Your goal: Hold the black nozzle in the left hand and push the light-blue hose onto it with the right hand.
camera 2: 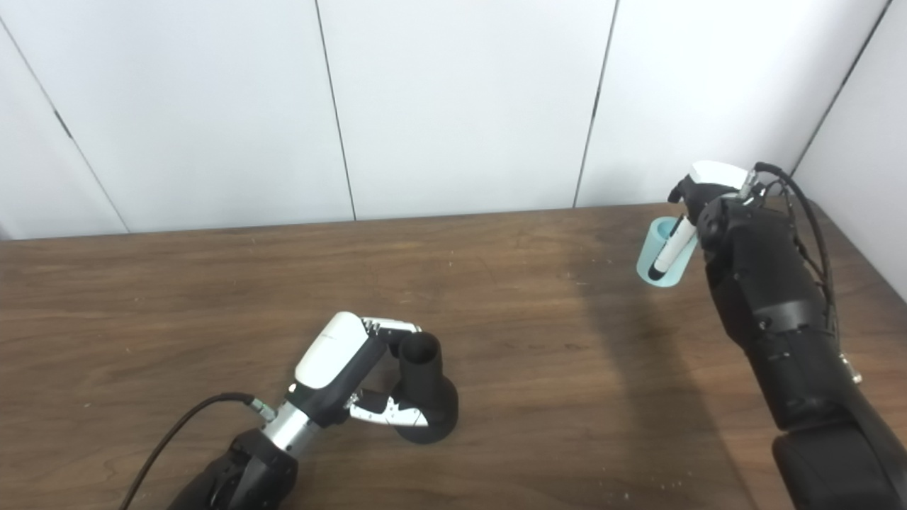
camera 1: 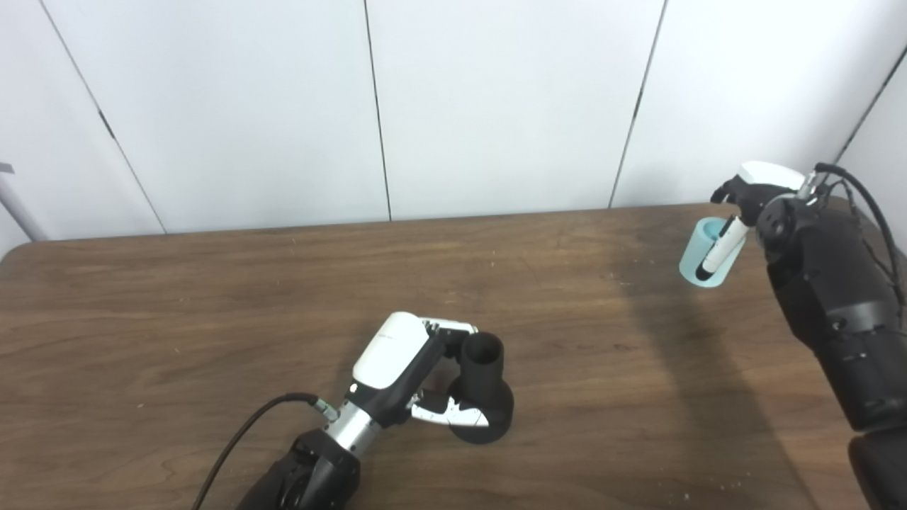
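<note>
The black nozzle (camera 1: pixel 484 389) stands upright on the brown table (camera 1: pixel 212 297) near the front middle, narrow neck up and wide base down. My left hand (camera 1: pixel 407 372) is shut on the nozzle, its fingers behind the neck and its thumb across the base. The light-blue hose (camera 1: pixel 708 255), a short open tube, sits at the far right of the table. My right hand (camera 1: pixel 751 195) is closing on the hose, with a white finger (camera 2: pixel 669 251) running down its front wall. Most of that hand is hidden behind its own wrist.
A black cable (camera 1: pixel 241 439) trails from my left wrist toward the front edge. White wall panels (camera 1: pixel 496 106) rise just behind the table's far edge. Bare wood lies between the two hands.
</note>
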`<state>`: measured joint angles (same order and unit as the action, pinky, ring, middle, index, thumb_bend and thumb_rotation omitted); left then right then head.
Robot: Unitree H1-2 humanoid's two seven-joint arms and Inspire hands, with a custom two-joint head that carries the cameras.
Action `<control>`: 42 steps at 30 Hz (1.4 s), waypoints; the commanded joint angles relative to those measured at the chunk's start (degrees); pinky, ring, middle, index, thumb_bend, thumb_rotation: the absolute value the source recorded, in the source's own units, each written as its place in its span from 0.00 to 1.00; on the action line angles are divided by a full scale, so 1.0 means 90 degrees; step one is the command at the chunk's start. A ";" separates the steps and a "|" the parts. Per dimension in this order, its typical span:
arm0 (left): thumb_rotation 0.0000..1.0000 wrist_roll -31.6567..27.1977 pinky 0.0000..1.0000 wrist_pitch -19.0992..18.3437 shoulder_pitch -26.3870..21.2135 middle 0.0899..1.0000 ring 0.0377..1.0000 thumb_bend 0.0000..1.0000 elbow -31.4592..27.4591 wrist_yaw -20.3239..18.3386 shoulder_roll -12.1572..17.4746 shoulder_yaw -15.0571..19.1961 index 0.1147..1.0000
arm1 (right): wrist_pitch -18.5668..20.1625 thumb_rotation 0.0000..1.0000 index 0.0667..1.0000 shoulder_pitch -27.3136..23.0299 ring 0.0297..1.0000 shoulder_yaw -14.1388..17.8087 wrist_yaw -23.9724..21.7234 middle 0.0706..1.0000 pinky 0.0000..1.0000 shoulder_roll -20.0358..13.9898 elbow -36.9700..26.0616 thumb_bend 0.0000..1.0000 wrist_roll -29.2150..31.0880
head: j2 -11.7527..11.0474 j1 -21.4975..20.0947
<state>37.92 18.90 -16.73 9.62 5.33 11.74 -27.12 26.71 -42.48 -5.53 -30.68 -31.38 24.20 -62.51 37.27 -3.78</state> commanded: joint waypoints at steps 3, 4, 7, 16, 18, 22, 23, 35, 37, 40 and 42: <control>0.39 0.0178 0.41 -0.0122 0.0705 0.33 0.42 0.62 0.0586 -0.0170 0.0103 -0.0174 0.26 | 0.0007 0.00 0.61 -0.0307 0.18 -0.0158 0.0476 0.26 0.11 -0.0354 -0.0109 0.96 -0.0053 | 0.0014 0.0008; 0.39 0.0190 0.42 -0.0124 0.0708 0.33 0.43 0.62 0.0585 -0.0165 0.0100 -0.0179 0.25 | 0.0003 0.07 0.51 -0.0312 0.19 -0.0222 0.0542 0.26 0.12 -0.0382 -0.0079 0.70 -0.0012 | 0.0014 0.0008; 0.39 0.0212 0.43 -0.0132 0.0714 0.34 0.44 0.62 0.0575 -0.0157 0.0096 -0.0185 0.25 | 0.0001 0.12 0.46 -0.0291 0.18 -0.0361 0.0595 0.26 0.12 -0.0453 -0.0118 0.54 0.0094 | 0.0030 0.0014; 0.39 0.0205 0.43 -0.0140 0.0740 0.34 0.44 0.62 0.0534 -0.0169 0.0104 -0.0176 0.27 | 0.0021 0.00 0.45 -0.0273 0.20 -0.0380 0.0024 0.43 0.15 -0.0479 -0.0279 0.53 0.0099 | 0.0067 0.0018; 0.39 0.0214 0.43 -0.0143 0.0738 0.34 0.43 0.62 0.0540 -0.0166 0.0102 -0.0179 0.25 | 0.0020 0.00 0.45 -0.0278 0.20 -0.0398 -0.0013 0.43 0.15 -0.0489 -0.0293 0.53 0.0120 | 0.0067 0.0018; 0.39 0.0218 0.42 -0.0144 0.0737 0.33 0.42 0.62 0.0539 -0.0164 0.0097 -0.0180 0.25 | 0.0021 0.00 0.45 -0.0205 0.20 -0.0369 -0.0300 0.43 0.14 -0.0469 -0.0787 0.53 0.0104 | 0.0077 0.0036; 0.39 0.0216 0.42 -0.0141 0.0737 0.33 0.42 0.62 0.0538 -0.0162 0.0096 -0.0180 0.26 | 0.0021 0.00 0.45 -0.0184 0.19 -0.0357 -0.0405 0.43 0.14 -0.0457 -0.0993 0.53 0.0096 | 0.0077 0.0036; 0.40 0.0225 0.44 -0.0174 0.0737 0.37 0.45 0.61 0.0496 -0.0197 0.0054 -0.0209 0.32 | -0.0128 0.00 0.47 -0.0061 0.21 -0.0393 -0.1080 0.38 0.13 -0.0077 -0.4838 0.53 0.1084 | 0.0136 0.0108; 0.40 0.0234 0.44 -0.0183 0.0724 0.38 0.46 0.61 0.0508 -0.0199 0.0039 -0.0216 0.33 | -0.0109 0.00 0.48 -0.0076 0.21 -0.0439 -0.1171 0.36 0.14 0.0067 -0.5303 0.52 0.1215 | 0.0140 0.0128; 0.40 0.0246 0.45 -0.0198 0.0712 0.39 0.47 0.61 0.0518 -0.0207 0.0016 -0.0226 0.34 | -0.0055 0.00 0.45 -0.0097 0.20 -0.0530 -0.1336 0.42 0.14 0.0312 -0.5829 0.53 0.1302 | 0.0138 0.0149; 0.39 0.0263 0.43 -0.0221 0.0707 0.37 0.45 0.62 0.0514 -0.0221 0.0002 -0.0235 0.31 | -0.0050 0.00 0.44 -0.0117 0.18 -0.0622 -0.1488 0.43 0.13 0.0476 -0.6155 0.53 0.1325 | 0.0141 0.0155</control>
<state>38.62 18.50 -16.59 9.38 5.20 11.42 -27.23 26.41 -40.93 -11.34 -43.97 -27.17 -28.36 -50.76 38.50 -2.37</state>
